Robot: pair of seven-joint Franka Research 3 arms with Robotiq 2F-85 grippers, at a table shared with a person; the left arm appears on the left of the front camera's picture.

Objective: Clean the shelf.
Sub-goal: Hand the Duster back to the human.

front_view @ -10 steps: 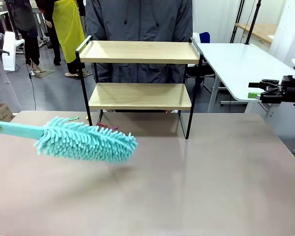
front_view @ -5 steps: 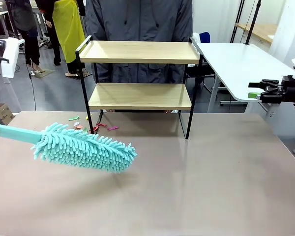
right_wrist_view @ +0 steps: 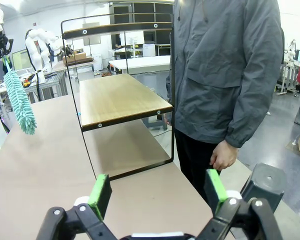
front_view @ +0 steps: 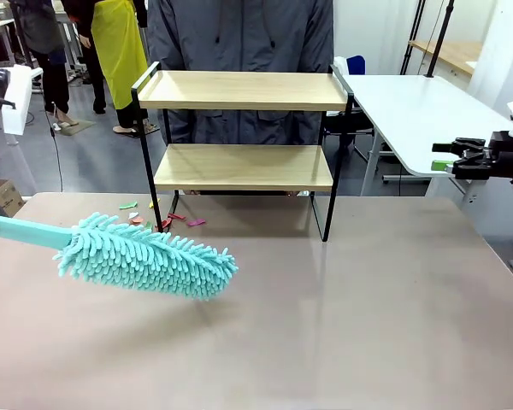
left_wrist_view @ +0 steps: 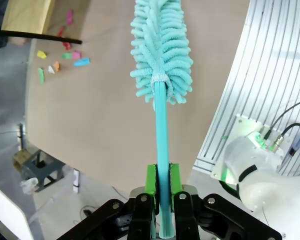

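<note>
Here, the shelf is seen standing upright on the far part of the counter, roughly at the middle of its width. Both light wooden boards are bare inside the thin black frame. A person in a grey jacket is placed directly behind the shelf. In the right wrist view one hand of that person is seen hanging loosely curled, just past the shelf's end. A turquoise duster with a shaggy head is held in front of the shelf and to its left, well apart from the frame and below the level of the lower board. Its tip is slanted down toward the side of the shelf, and a soft shadow is cast on the counter beneath it. The duster's thin handle is pinched by the left end effector, whose green pads are pressed against it from both sides. Small coloured scraps are scattered on the counter around the foot of the shelf's left legs. The right end effector is held far to the right of the shelf, out past the counter's edge, at about the height of the lower board. Its fingers are spread wide and nothing is gripped between them. Through that gap, the shelf is viewed end-on in the right wrist view.
</note>
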